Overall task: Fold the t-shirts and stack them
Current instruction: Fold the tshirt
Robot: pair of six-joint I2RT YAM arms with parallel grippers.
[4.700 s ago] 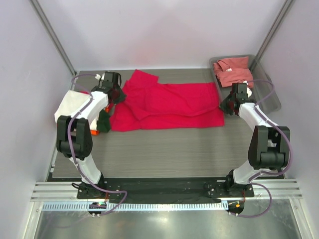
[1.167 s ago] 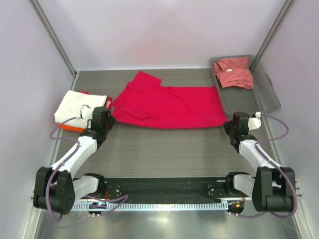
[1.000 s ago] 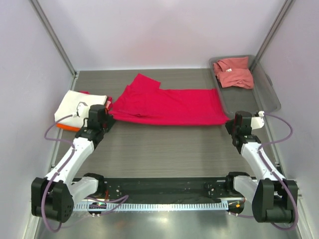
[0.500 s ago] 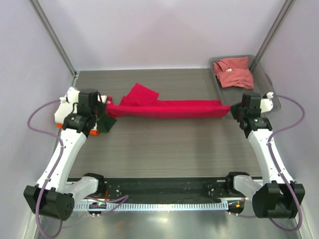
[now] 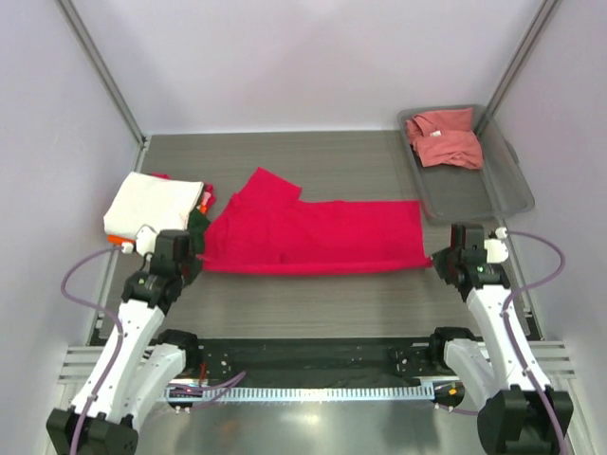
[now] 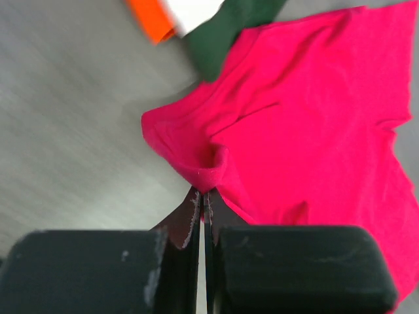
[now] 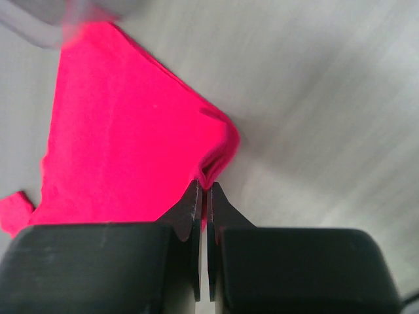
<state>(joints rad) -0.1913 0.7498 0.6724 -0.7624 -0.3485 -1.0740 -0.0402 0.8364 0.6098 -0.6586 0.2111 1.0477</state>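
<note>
The crimson t-shirt (image 5: 313, 235) lies spread across the middle of the table, one sleeve pointing to the far left. My left gripper (image 5: 196, 261) is shut on its near left corner (image 6: 204, 171). My right gripper (image 5: 434, 258) is shut on its near right corner (image 7: 217, 160). The near edge runs straight between the two grippers. A stack at the left holds a cream-white shirt (image 5: 155, 205) on top, with orange (image 5: 116, 241) and dark green (image 5: 197, 227) cloth showing under it. The salmon-pink shirt (image 5: 443, 136) lies crumpled in the tray.
The grey plastic tray (image 5: 479, 194) stands at the far right, its near half bare. Metal posts rise at the back left and back right. A black strip and a rail run along the near edge by the arm bases.
Both grippers, shut on the crimson shirt's corners, went far and up, lifting it into a taut band, then came back near and low. The shirt now lies spread again, its edge nearer me.
</note>
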